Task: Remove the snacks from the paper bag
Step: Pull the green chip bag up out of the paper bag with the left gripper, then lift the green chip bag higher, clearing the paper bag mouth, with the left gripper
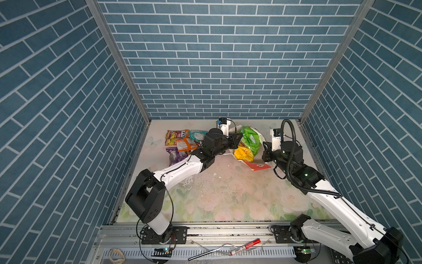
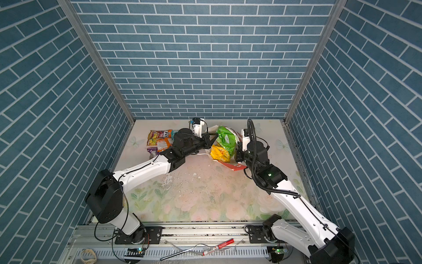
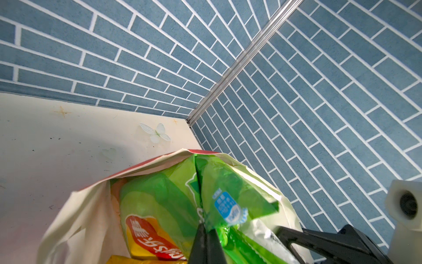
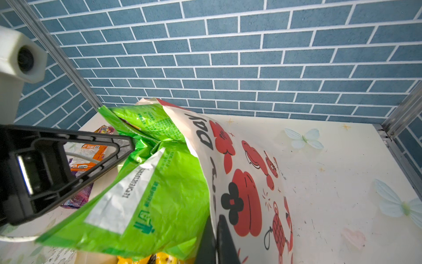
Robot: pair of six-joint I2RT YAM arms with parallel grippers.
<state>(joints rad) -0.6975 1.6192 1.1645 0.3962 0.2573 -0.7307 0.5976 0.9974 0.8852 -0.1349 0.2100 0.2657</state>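
Observation:
The paper bag (image 1: 257, 165) (image 2: 235, 166) lies tilted at the back of the table, its white printed face (image 4: 239, 160) showing in the right wrist view. A large green chip bag (image 1: 250, 137) (image 2: 225, 137) (image 4: 159, 182) sticks out of its mouth, with a yellow bag (image 1: 243, 154) (image 2: 219, 153) under it. My left gripper (image 1: 239, 138) (image 2: 214, 137) (image 3: 206, 228) is shut on a fold of the green chip bag (image 3: 164, 194). My right gripper (image 1: 266, 161) (image 2: 238, 160) (image 4: 215, 219) is shut on the paper bag's wall. Other snacks lie at the back left: orange candy bags (image 1: 177, 134), a teal packet (image 1: 196, 134) and a purple packet (image 1: 173, 157).
The back wall stands just behind the paper bag, and the right wall is close to my right arm. White crumbs (image 1: 214, 174) dot the floral mat. A red marker (image 1: 245, 246) and a rubber band (image 1: 116, 256) lie on the front rail.

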